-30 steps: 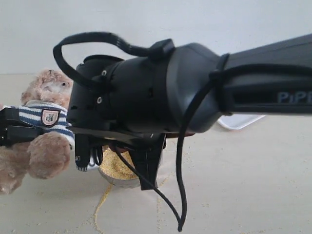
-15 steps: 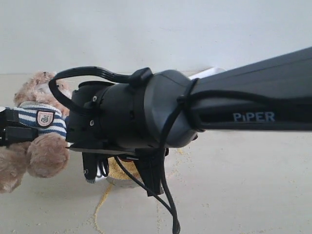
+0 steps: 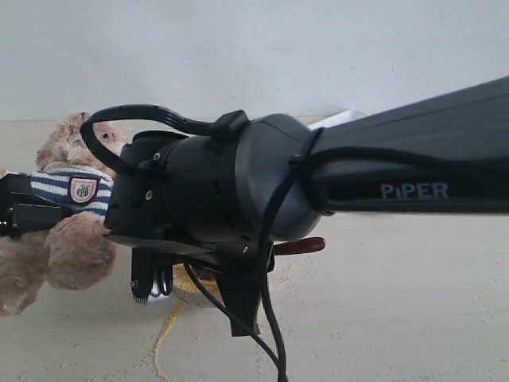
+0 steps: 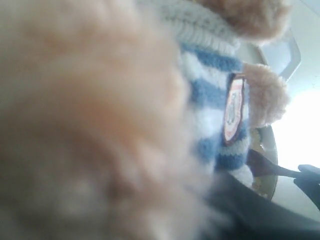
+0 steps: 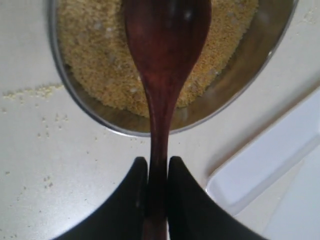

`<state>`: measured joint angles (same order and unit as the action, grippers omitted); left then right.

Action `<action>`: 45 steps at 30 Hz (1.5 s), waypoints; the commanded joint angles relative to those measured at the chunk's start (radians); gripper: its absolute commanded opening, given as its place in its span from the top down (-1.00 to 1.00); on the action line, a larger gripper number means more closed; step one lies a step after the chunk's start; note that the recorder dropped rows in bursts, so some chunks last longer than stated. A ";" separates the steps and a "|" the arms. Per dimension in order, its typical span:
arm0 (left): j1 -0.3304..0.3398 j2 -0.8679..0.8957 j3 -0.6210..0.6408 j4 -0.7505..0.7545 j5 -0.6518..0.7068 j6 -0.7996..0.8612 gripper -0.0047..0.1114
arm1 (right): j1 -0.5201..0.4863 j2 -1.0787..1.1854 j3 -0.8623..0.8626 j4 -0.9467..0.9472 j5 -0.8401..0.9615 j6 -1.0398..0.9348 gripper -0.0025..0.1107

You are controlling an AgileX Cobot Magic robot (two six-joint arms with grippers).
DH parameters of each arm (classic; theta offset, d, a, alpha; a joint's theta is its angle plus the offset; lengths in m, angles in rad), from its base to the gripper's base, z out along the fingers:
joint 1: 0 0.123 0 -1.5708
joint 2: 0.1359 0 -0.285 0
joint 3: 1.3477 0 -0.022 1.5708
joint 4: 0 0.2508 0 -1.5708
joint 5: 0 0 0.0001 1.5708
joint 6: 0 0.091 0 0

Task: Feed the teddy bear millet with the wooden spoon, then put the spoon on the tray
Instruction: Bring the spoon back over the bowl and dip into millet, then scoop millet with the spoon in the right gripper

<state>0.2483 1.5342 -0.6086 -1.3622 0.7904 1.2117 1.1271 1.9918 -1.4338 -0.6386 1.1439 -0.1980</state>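
The teddy bear [image 3: 75,239], in its navy-and-white striped shirt with a crest badge [image 4: 232,107], stands at the left. My left gripper [image 3: 32,208] is pressed into its body and shut on it; fur fills most of the left wrist view. My right gripper [image 5: 157,160] is shut on the thin handle of the wooden spoon [image 5: 167,35]. The spoon's oval bowl hangs just over the millet [image 5: 90,60] in a round metal bowl [image 5: 250,65]. The handle's end [image 3: 306,245] sticks out under the right arm. A corner of the white tray [image 5: 270,165] lies beside the bowl.
The right arm [image 3: 358,183] crosses most of the exterior view and hides the metal bowl [image 3: 183,293] almost wholly. Loose millet trails [image 3: 163,334] run across the beige tabletop in front of the bowl. A pale wall stands behind.
The right arm has moved down in the exterior view and now covers more of the bowl. The spoon's handle end has come into sight. The bear has shifted only slightly.
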 commanded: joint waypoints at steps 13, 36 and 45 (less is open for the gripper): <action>0.002 -0.009 -0.002 -0.032 -0.003 0.007 0.83 | -0.071 -0.005 -0.004 0.190 0.017 -0.036 0.96; 0.002 -0.009 -0.002 -0.036 -0.032 0.020 0.83 | -0.071 -0.005 -0.004 0.026 0.035 0.130 0.96; 0.002 -0.009 -0.002 -0.036 -0.032 0.020 0.83 | -0.071 -0.022 -0.004 0.028 0.041 0.147 0.96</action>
<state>0.2483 1.5342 -0.6086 -1.3802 0.7527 1.2240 1.0591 1.9918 -1.4338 -0.6058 1.1786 -0.0567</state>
